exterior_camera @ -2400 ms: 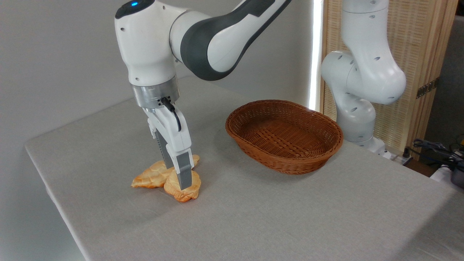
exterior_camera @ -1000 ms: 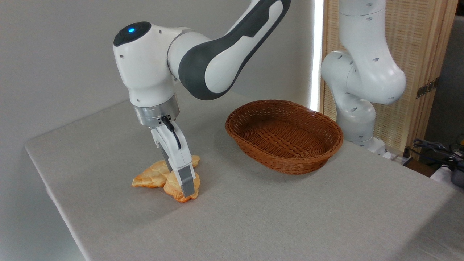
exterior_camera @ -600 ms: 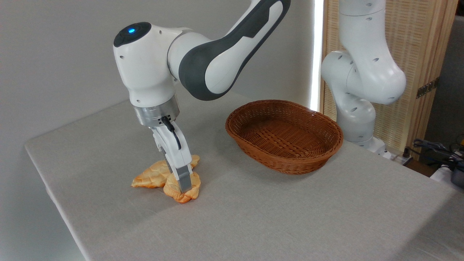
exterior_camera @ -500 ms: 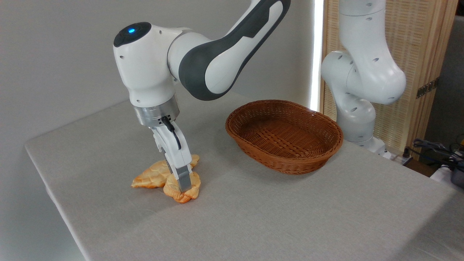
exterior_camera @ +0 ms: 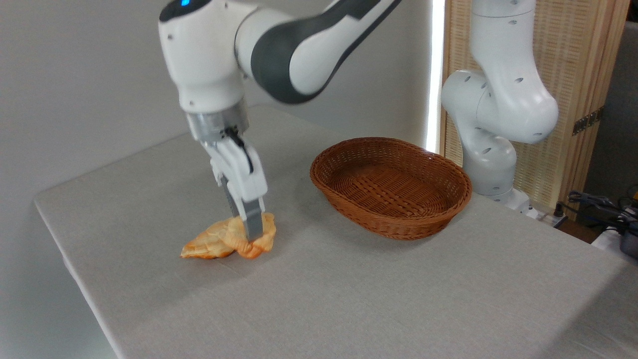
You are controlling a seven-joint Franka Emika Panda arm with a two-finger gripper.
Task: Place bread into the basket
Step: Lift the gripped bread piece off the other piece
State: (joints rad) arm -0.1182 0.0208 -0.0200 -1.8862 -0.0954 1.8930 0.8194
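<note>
Camera view, jaws clenched on bread (exterior_camera: 259, 238), lifted beside flat pastry (exterior_camera: 207, 244)

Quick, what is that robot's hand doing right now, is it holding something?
Hand: closed on the bun, lifted just off the table.

One bun (exterior_camera: 259, 238), one braided pastry (exterior_camera: 205, 244), one wicker basket (exterior_camera: 394, 222), and one table (exterior_camera: 398, 299).
</note>
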